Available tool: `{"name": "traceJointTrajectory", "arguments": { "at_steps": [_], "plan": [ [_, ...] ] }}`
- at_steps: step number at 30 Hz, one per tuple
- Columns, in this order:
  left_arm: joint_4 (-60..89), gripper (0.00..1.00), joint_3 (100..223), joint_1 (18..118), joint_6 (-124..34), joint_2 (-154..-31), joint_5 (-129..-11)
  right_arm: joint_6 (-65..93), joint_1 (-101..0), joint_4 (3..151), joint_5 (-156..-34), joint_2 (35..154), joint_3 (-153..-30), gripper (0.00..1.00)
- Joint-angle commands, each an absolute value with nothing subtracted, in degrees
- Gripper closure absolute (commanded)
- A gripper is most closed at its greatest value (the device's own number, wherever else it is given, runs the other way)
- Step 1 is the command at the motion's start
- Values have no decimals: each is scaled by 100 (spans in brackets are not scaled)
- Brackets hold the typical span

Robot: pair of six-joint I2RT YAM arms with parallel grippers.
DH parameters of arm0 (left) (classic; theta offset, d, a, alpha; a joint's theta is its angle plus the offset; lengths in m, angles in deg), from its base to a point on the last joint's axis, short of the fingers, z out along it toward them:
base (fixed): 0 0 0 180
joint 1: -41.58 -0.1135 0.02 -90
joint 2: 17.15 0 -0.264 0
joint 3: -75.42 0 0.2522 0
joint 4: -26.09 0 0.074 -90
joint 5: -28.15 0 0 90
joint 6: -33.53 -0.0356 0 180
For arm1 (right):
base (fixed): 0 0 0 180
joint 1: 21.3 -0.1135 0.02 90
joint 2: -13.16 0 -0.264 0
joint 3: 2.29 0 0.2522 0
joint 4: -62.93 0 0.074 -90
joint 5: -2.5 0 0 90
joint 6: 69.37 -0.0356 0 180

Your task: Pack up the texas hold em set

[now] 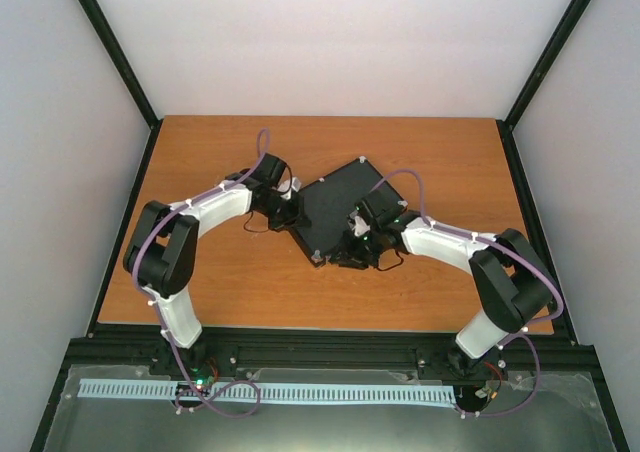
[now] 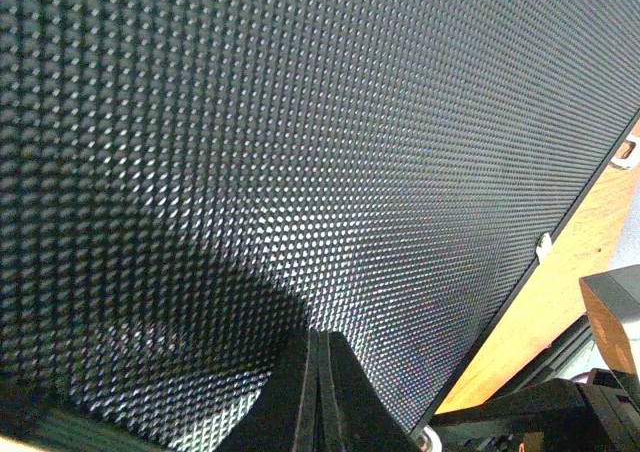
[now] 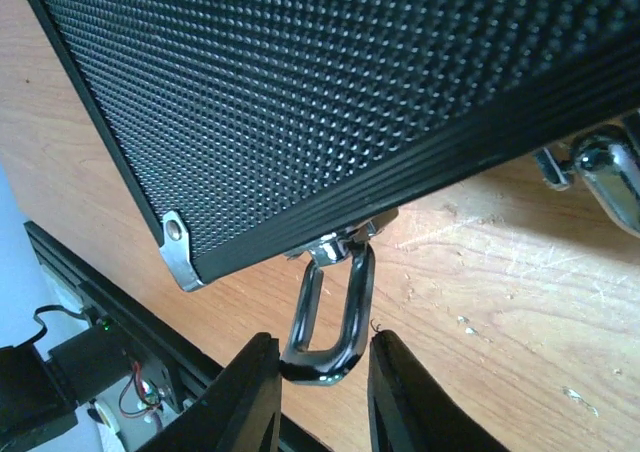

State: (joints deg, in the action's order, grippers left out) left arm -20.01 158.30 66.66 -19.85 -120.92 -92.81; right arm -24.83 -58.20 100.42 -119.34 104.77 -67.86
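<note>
Wooden table | closed briefcase mid-table, skewed | margins all round

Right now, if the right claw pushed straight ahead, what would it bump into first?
Probably the silver latch loop between the right gripper's open fingers, then the black briefcase's edge; depth is unclear.

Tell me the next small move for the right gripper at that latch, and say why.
Probably close the right gripper on the silver latch loop. The loop hangs loose off the closed briefcase's edge, its bottom sitting between the open fingers, so it looks unfastened. Gripping it would let the arm swing it shut. The left gripper is shut, resting on the lid.
</note>
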Motion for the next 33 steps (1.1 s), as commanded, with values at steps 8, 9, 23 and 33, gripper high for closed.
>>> {"name": "traceJointTrajectory", "arguments": {
  "at_steps": [8, 9, 23, 33],
  "plan": [
    [-2355, 99, 15274, 6654, -1887, -11911, -8345, -2985, -5931, 9575, -10704, 9917, -5529, 78],
    [-2347, 99, 15272, 6654, -1892, -11917, -8303, -2995, -5935, 9433, -10681, 9919, -5400, 78],
    [-2442, 99, 15861, 6654, -2288, -12562, -8439, -4122, -5940, 7947, -10200, 8170, -4307, 75],
    [-2400, 99, 15977, 6650, -2650, -12922, -8334, -4725, -6171, 8808, -9741, 9034, -5772, 71]
  ]
}}
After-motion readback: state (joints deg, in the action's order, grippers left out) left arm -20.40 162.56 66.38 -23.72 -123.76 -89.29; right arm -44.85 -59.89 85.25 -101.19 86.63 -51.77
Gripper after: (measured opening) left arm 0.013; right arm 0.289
